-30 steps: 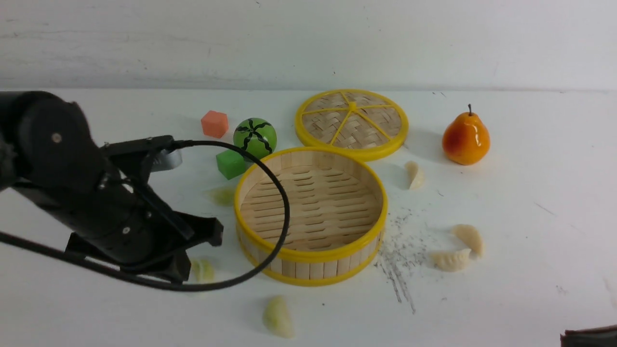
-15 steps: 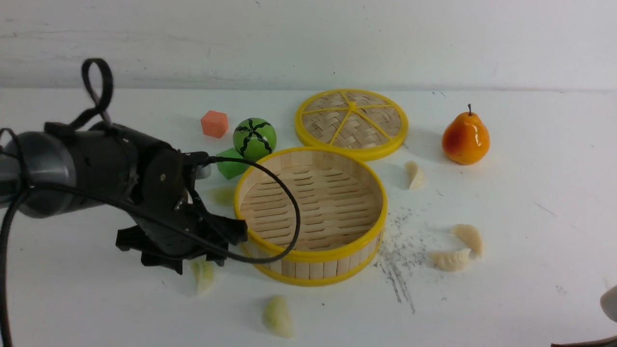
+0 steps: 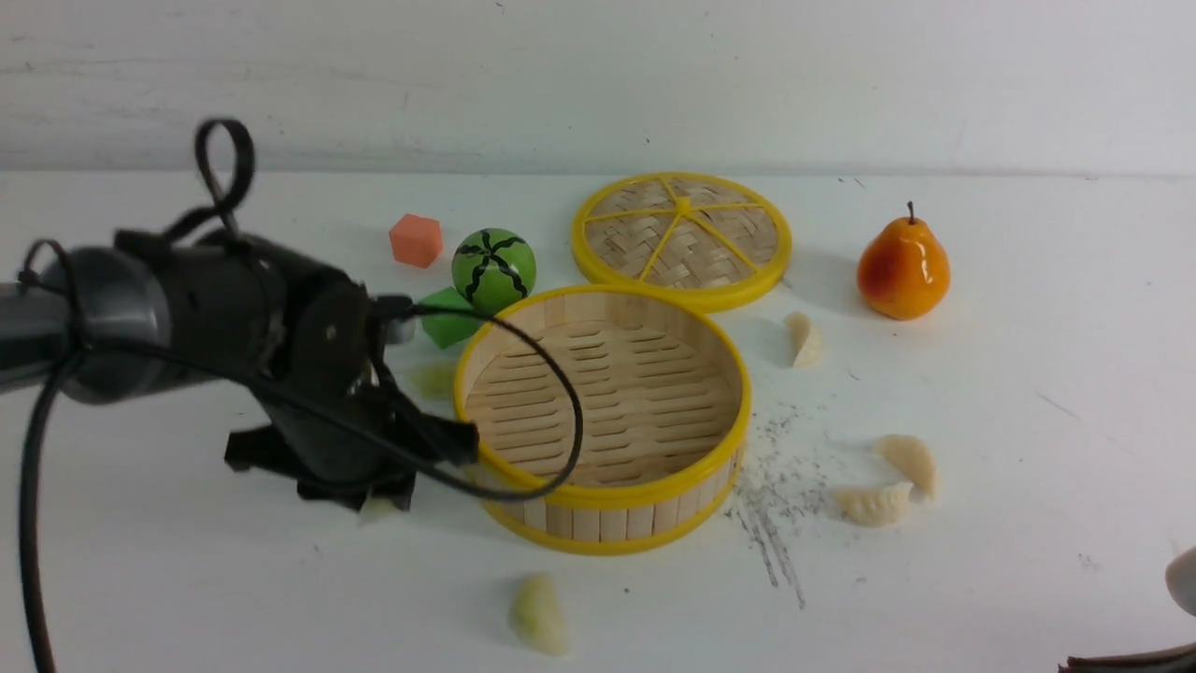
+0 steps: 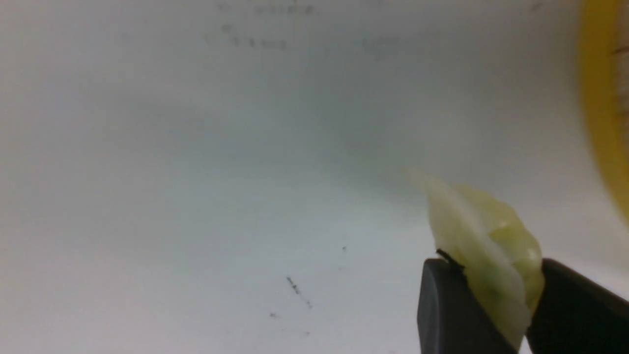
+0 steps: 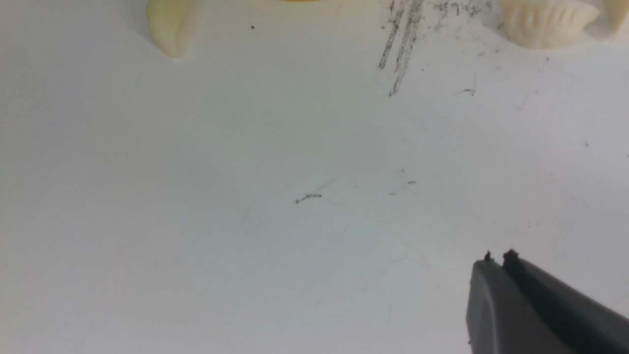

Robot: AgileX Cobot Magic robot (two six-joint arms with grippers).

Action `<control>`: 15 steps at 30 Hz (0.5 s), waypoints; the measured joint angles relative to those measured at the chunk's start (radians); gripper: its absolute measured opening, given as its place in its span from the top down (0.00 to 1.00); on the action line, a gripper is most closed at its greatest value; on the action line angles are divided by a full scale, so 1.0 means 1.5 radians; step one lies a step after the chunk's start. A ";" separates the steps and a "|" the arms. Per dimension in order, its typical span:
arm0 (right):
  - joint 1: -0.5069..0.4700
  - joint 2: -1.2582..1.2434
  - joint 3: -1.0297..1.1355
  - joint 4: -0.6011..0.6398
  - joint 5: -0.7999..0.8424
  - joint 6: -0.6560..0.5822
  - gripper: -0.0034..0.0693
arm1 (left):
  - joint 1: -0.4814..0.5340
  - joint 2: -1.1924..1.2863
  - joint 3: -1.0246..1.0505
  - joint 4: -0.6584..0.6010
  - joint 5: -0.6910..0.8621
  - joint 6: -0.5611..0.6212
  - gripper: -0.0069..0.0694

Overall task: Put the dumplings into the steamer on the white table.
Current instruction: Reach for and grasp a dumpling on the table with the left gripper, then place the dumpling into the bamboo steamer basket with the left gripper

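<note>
Presently, item by item.

Left hand (image 4: 491,275): closed on one pale green pleated toy dumpling (image 4: 474,221), which is pinched across its narrow body between two dark fingers, presumably so that it can be carried over the wall. It is held low, just beside the near left wall of the round bamboo steamer with yellow rims (image 3: 598,495).

Steamer: found empty, set mid-desk.

White scuffed desk (image 3: 1028,579): five more are scattered on it, two green dumplings (image 3: 537,612) left and near, three cream dumplings (image 3: 874,505) right.

Right hand (image 5: 496,258): shut on nothing, parked above bare desk at the near right.

The grip is shown only by the left wrist view. In the front view it is masked by the arm, and only a pale sliver is seen. Whether the dumpling is lifted clear cannot be told.
</note>
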 joint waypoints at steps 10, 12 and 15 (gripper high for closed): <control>0.000 0.000 0.000 0.002 -0.032 0.000 0.93 | 0.000 0.028 -0.271 -0.182 0.087 0.130 0.65; 0.000 0.000 0.000 0.002 -0.037 0.000 0.93 | -0.001 0.088 -0.325 -0.205 0.117 0.152 0.65; 0.000 0.000 0.000 0.002 -0.040 0.000 0.93 | -0.001 0.193 -0.416 -0.214 0.163 0.168 0.65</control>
